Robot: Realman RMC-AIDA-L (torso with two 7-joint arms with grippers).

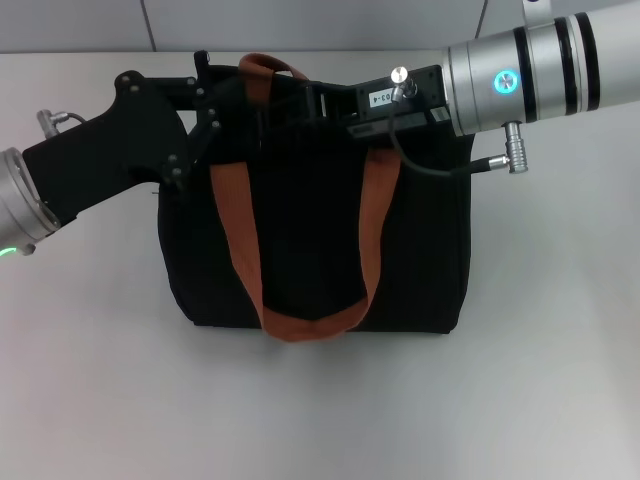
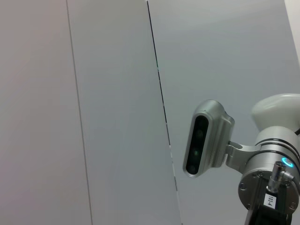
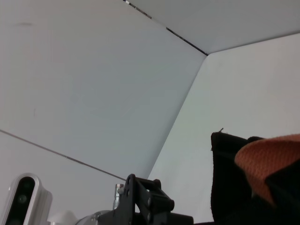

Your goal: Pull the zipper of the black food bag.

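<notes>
The black food bag (image 1: 310,250) lies in the middle of the white table, its two orange-brown straps (image 1: 235,230) draped over its side. My left gripper (image 1: 203,105) is at the bag's far left top corner, against the fabric. My right gripper (image 1: 315,100) reaches in from the right and sits over the bag's top edge near the middle, between the straps. The silver zipper pull is hidden behind the grippers. The right wrist view shows a corner of the bag (image 3: 227,183), a strap (image 3: 269,157) and the left gripper (image 3: 143,204) beyond.
The white table (image 1: 540,380) spreads around the bag, with a grey panelled wall (image 1: 300,25) behind. The left wrist view shows the wall, the right arm's wrist camera (image 2: 206,138) and the right arm's wrist (image 2: 269,190).
</notes>
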